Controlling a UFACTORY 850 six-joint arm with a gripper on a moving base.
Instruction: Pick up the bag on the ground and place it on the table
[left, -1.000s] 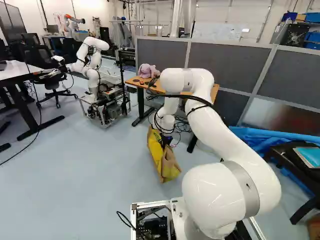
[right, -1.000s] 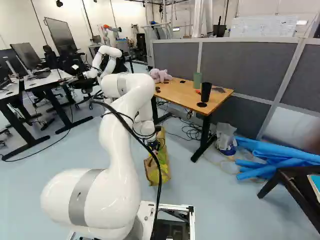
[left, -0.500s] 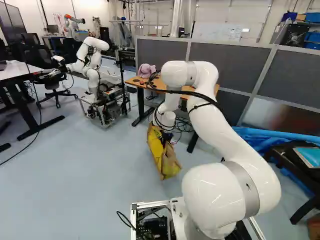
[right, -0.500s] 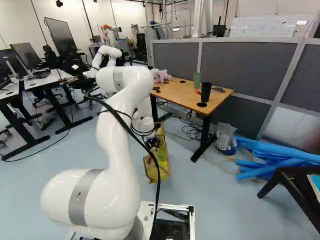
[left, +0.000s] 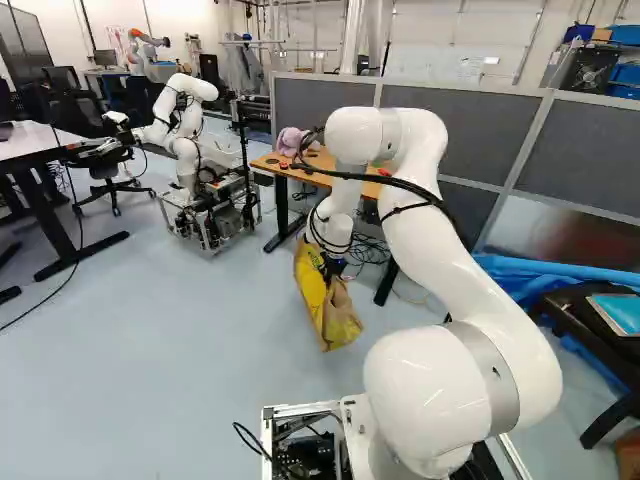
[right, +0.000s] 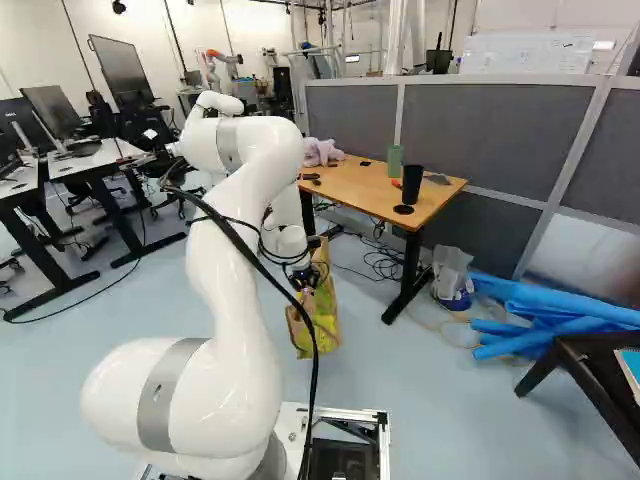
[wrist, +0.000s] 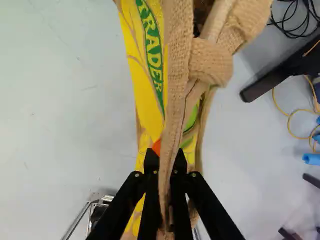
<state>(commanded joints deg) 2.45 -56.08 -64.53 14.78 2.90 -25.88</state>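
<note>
Several grey partition panels (right: 495, 135) stand behind the wood-topped table (right: 440, 196). One white arm (left: 440, 245) bends down near the table's side. A yellow-and-tan bag (left: 323, 305) hangs below it, near the table and lower than the tabletop; whether its bottom touches the floor (left: 180, 370), I cannot tell. The black gripper (left: 335, 270) is clamped on the bag, a tan strap (wrist: 176, 95) pinched between both fingers (wrist: 151, 170).

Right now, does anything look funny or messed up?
The bag slants under the jaws, which pinch its strap, so it looks askew. Black cables also lie in a messy tangle on the floor by the table.
</note>
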